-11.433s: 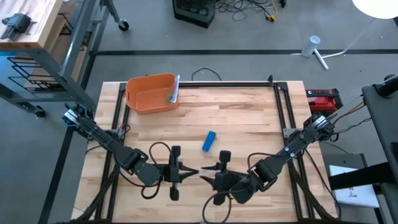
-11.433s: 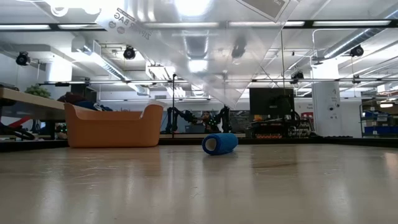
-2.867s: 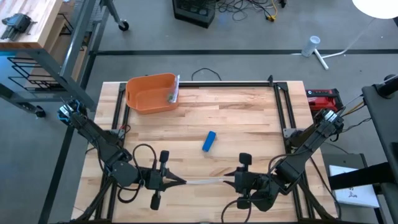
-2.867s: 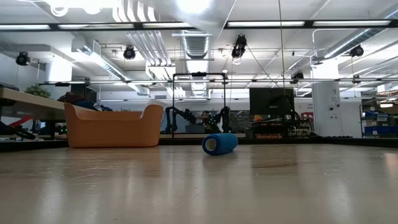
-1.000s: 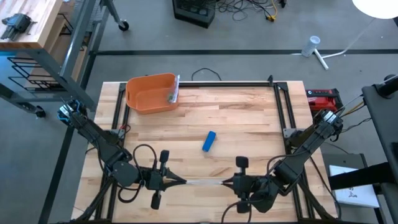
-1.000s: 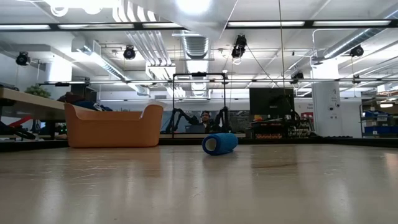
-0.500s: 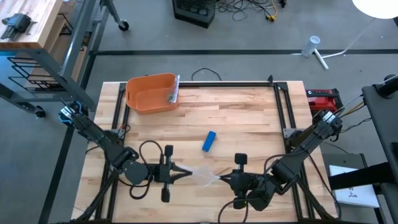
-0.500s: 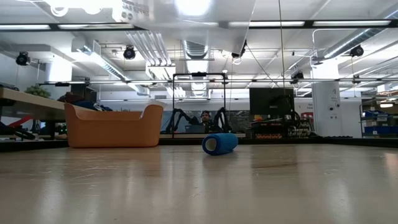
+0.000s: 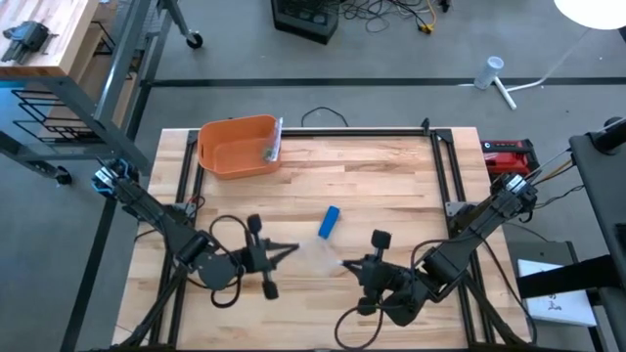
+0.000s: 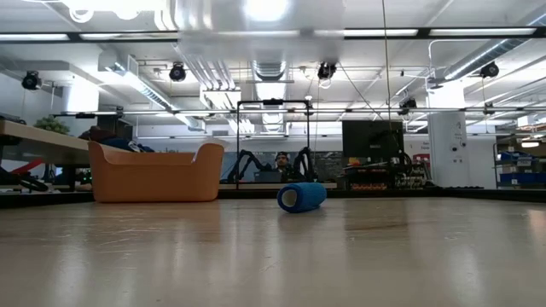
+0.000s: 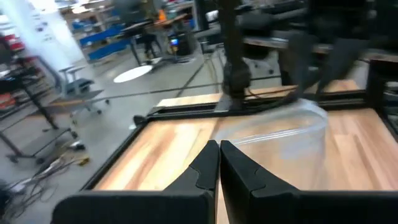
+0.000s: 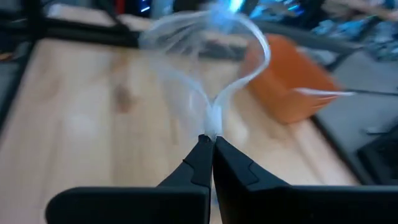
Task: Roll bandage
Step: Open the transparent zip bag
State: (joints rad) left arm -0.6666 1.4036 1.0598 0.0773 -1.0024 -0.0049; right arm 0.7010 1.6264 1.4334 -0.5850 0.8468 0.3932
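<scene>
A blue rolled bandage [image 9: 330,222] lies on its side on the wooden table; it also shows in the low view [image 10: 301,196]. My left gripper [image 9: 290,251] and my right gripper [image 9: 344,264] face each other just in front of it, above the table. Both are shut on a clear plastic bag [image 9: 316,256] that spans the gap between them. In the left wrist view the bag [image 11: 283,137] bulges open, in the right wrist view it forms a loop [image 12: 205,56]. In the low view the bag [image 10: 256,26] is a blur at the top. My left gripper pinches one end of the clear bag [image 11: 229,138] between its two shut fingers, coming level from the table's left. The bag is lifted clear of the table and bulges slack beyond the fingers. My right gripper pinches the bag's other end [image 12: 212,121] between its shut fingertips, coming level from the table's right. The film is gathered at the tips and spreads into an open loop beyond them, clear of the table.
An orange bin [image 9: 238,146] stands at the table's far left with a small item at its right side. Black frame rails [image 9: 445,166] run along the table's edges. Bare wood lies between the bin and the bandage.
Both grippers have moved, the left one toward the table's far edge. The clear bag, which was stretched as a taut strip between them, has gone slack and bulged open. The left gripper stays shut; the right one has closed.
</scene>
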